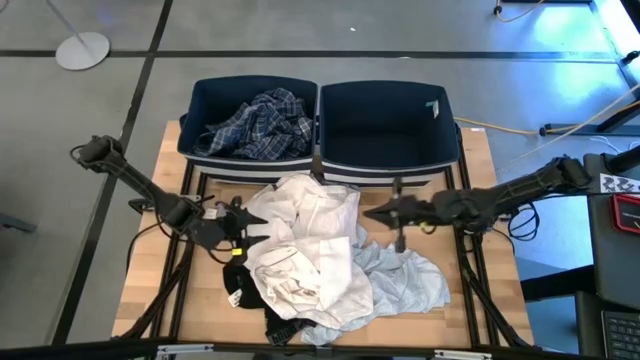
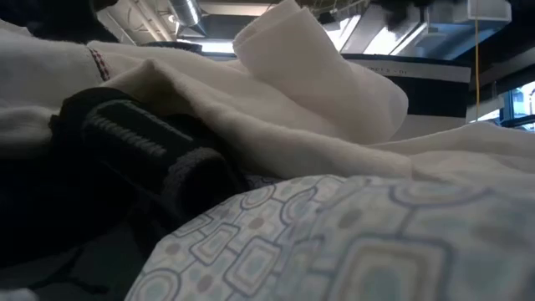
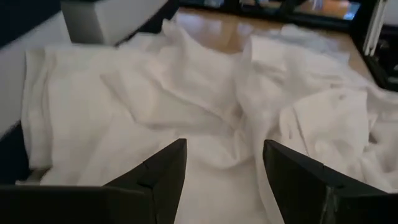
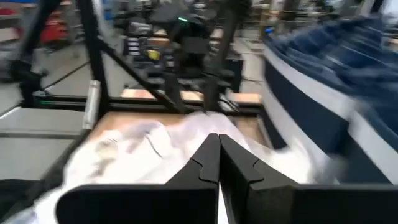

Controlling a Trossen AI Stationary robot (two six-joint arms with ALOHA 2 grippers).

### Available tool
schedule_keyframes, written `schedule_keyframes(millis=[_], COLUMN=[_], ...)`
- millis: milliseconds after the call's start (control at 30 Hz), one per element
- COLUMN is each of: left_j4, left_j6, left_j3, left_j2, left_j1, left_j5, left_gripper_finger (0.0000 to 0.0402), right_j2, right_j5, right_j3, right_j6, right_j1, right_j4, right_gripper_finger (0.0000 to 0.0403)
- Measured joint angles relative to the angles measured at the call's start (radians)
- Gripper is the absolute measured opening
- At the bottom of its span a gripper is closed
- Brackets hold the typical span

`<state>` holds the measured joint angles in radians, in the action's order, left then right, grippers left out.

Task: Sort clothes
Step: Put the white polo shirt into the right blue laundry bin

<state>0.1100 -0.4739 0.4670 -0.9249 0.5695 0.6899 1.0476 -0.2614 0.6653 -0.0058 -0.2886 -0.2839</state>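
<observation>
A pile of clothes lies on the wooden table: a white garment [image 1: 310, 240] on top, a pale blue patterned one [image 1: 410, 280] at its right, and a black one [image 1: 245, 285] at its near left. A blue-white plaid garment [image 1: 260, 125] lies in the left navy bin [image 1: 200, 100]. My left gripper [image 1: 248, 215] is open at the white garment's left side, which fills the left wrist view [image 3: 186, 99]. My right gripper [image 1: 368, 212] is shut and empty at the pile's right side, pointing at the white garment [image 4: 155, 140]. My left gripper [image 3: 224, 146] comes level from the table's left, its open fingers above the white garment [image 3: 217, 155]. I cannot tell whether they touch the cloth.
The right navy bin [image 1: 385, 130] stands beside the left one at the table's far edge, and nothing shows in it. The low view is filled by the white cloth [image 2: 318, 84], the black ribbed cloth [image 2: 142, 142] and the patterned cloth [image 2: 334, 242]. Bare wood [image 1: 150, 270] shows at the table's left.
</observation>
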Motion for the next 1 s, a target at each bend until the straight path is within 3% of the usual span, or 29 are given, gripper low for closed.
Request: schedule_keyframes(millis=[167, 467, 633, 767, 867, 1000], left_j4=[-0.049, -0.124, -0.107, 0.030, 0.129, 0.174], left_j6=[0.069, 0.328, 0.267, 0.184, 0.125, 0.084], left_j3=[-0.004, 0.047, 0.060, 0.060, 0.060, 0.060], left_j2=[0.000, 0.005, 0.010, 0.011, 0.011, 0.010], left_j1=[-0.001, -0.016, -0.010, 0.005, 0.007, 0.004], left_j5=[0.004, 0.002, -0.038, -0.128, -0.137, -0.136], left_gripper_finger=[0.0203, 0.0203, 0.0203, 0.0203, 0.0203, 0.0203], right_j2=[0.201, 0.480, 0.613, 0.704, 0.753, 0.814], right_j5=[0.137, 0.088, 0.097, 0.118, 0.123, 0.121], right_j3=[0.220, 0.596, 0.807, 0.924, 0.954, 0.952], right_j6=[-0.006, -0.005, 0.005, 0.064, 0.123, 0.191], right_j1=[0.001, 0.001, -0.001, -0.016, -0.044, -0.080], right_j4=[-0.004, 0.030, 0.354, 0.553, 0.658, 0.741], right_gripper_finger=[0.0005, 0.0020, 0.0103, 0.0186, 0.0231, 0.0258])
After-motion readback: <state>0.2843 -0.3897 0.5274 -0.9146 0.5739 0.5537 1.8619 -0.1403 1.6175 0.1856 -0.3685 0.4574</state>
